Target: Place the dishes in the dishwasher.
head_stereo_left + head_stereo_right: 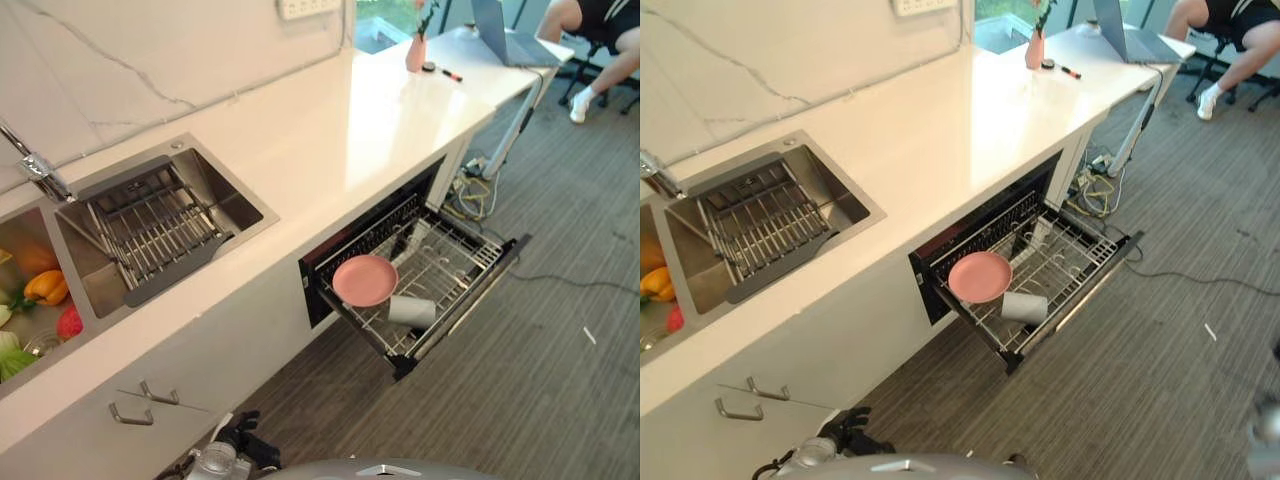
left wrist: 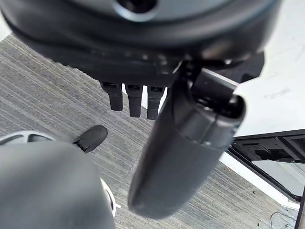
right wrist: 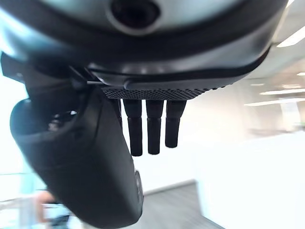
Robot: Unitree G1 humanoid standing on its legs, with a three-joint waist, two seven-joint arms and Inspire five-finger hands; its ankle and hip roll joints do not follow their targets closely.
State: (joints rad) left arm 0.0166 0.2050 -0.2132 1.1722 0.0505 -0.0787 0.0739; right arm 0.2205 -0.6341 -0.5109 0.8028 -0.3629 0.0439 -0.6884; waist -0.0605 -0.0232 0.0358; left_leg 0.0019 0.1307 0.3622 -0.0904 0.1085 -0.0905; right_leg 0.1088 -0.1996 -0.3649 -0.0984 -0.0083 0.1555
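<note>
Left eye view shows the dishwasher rack [image 1: 455, 275] pulled out below the white surface [image 1: 330, 130], right of the sink [image 1: 160, 225]. A pink plate [image 1: 365, 280] lies in the rack's near left part, with a grey cup [image 1: 412, 311] on its side just beside it. The left robot hand [image 2: 131, 98] hangs over the floor, fingers straight, holding nothing. The right robot hand [image 3: 150, 124] is likewise straight-fingered and empty. A person [image 1: 600, 40] sits far right.

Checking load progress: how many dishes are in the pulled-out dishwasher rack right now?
2. A pink plate lies in the dishwasher rack toward its sink-side end; a grey cup lies on its side just beside the plate, nearer the rack's front rail. None seem hidden.
</note>
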